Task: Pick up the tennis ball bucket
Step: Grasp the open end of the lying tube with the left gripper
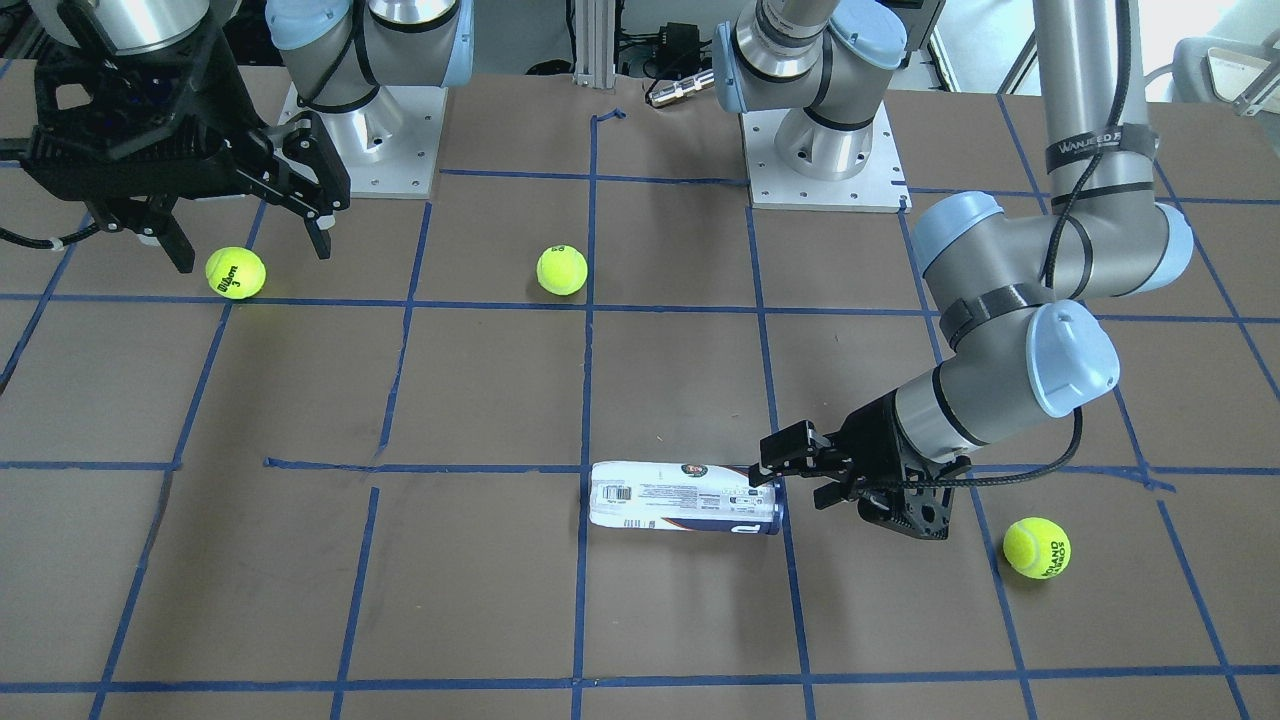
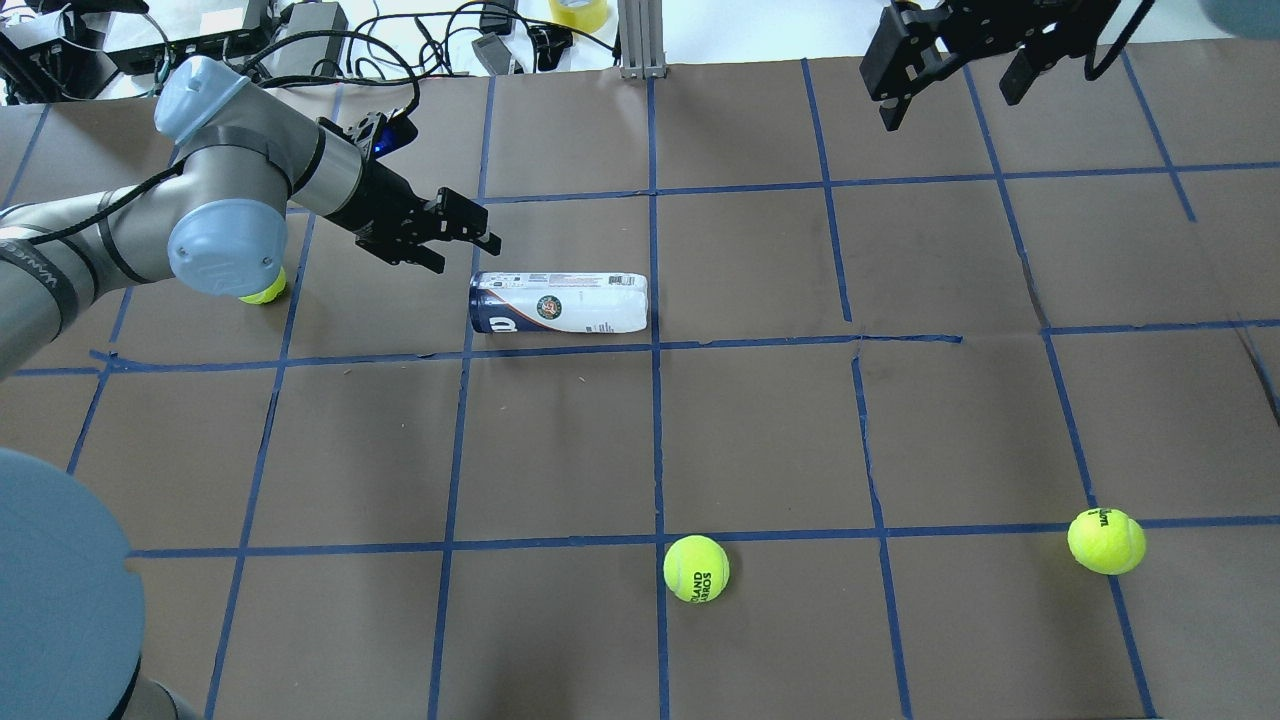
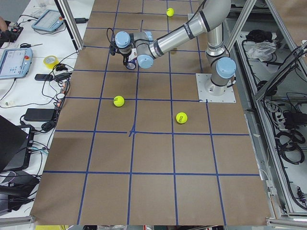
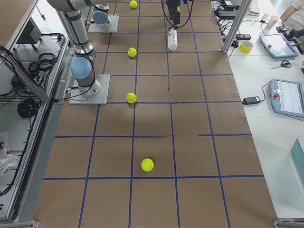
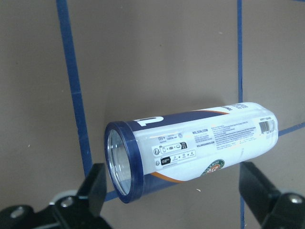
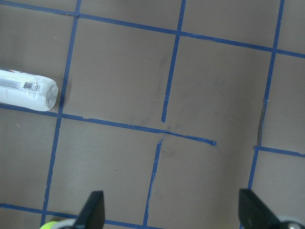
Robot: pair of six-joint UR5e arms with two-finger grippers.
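Note:
The tennis ball bucket (image 1: 685, 510) lies on its side on the brown table, white and navy label up, and also shows in the overhead view (image 2: 560, 303). My left gripper (image 1: 800, 475) is open and empty just off its navy-rimmed end (image 2: 470, 235). In the left wrist view the bucket (image 5: 190, 148) lies ahead of the gripper (image 5: 172, 171), between the lines of the two spread fingers, which do not close on it. My right gripper (image 1: 250, 250) is open and empty, held high and far off (image 2: 948, 100). The right wrist view shows the bucket's far end (image 6: 26, 90).
Several loose tennis balls lie on the table, among them one (image 1: 236, 272) below my right gripper, one (image 1: 561, 269) near the middle, and one (image 1: 1037, 547) beside my left arm, half hidden in the overhead view (image 2: 262, 290). Blue tape lines grid the table.

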